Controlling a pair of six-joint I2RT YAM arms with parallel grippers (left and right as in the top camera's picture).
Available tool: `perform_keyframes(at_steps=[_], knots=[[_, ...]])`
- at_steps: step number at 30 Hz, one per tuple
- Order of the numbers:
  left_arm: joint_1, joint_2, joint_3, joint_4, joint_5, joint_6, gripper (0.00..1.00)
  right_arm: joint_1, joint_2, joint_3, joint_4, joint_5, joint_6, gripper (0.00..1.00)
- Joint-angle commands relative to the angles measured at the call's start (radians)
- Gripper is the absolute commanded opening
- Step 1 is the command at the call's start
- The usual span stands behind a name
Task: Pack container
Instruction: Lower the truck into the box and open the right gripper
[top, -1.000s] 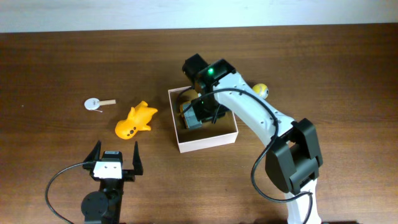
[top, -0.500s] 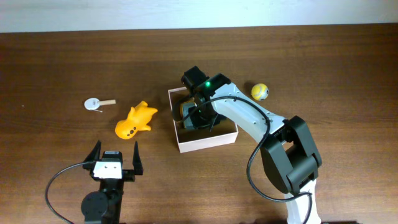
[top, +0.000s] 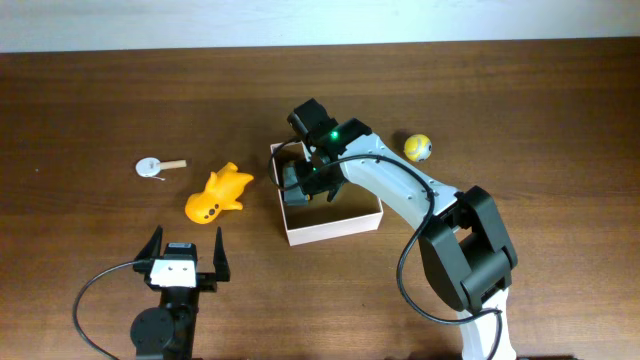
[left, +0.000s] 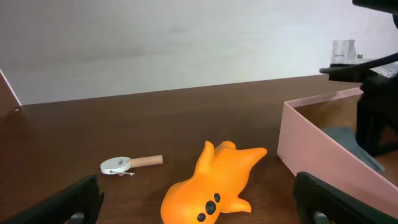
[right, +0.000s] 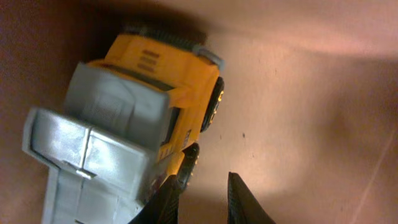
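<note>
The white-walled container (top: 335, 229) sits on the wooden table (top: 520, 100). Inside it, by its left wall, lies a yellow-and-grey toy truck (right: 124, 118). The right gripper (right: 211, 169) is down beside the truck, pinched nearly together on nothing. Left of the container lies an orange fish toy (top: 218, 195), and in front of that the left gripper (top: 187, 240) is spread wide, empty.

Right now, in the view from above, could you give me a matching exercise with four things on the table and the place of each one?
Things:
1. toy truck
2. yellow ball
3. orange fish toy
4. white disc with a wooden stick

Places:
A. farthest to the left
B. inside the box
C. between the disc and the box, touching neither
D. to the right of the box, near its far corner

Pairs: 1-B, 2-D, 3-C, 4-A
</note>
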Motion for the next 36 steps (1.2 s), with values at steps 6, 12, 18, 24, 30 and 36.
perform_keyframes(at_steps=[6,12,18,24,30,36], knots=[[0.006,-0.006,-0.006,-0.003,-0.003,-0.002,0.99,0.005,-0.002,-0.005,0.077,-0.004,-0.069,0.22],[0.006,-0.006,-0.006,-0.003,-0.003,-0.002,0.99,0.005,-0.002,-0.005,0.101,-0.001,-0.095,0.22],[0.006,-0.006,-0.006,-0.003,-0.003,-0.002,0.99,-0.008,-0.002,-0.005,0.084,0.033,-0.090,0.22],[0.006,-0.006,-0.006,-0.003,-0.003,-0.002,0.99,-0.063,-0.002,-0.005,0.053,0.060,-0.015,0.22],[0.006,-0.006,-0.006,-0.003,-0.003,-0.002,0.99,-0.109,-0.002,-0.005,0.039,0.062,0.027,0.22],[0.006,-0.006,-0.006,-0.003,-0.003,-0.002,0.99,-0.130,-0.002,-0.005,0.039,0.082,0.091,0.22]])
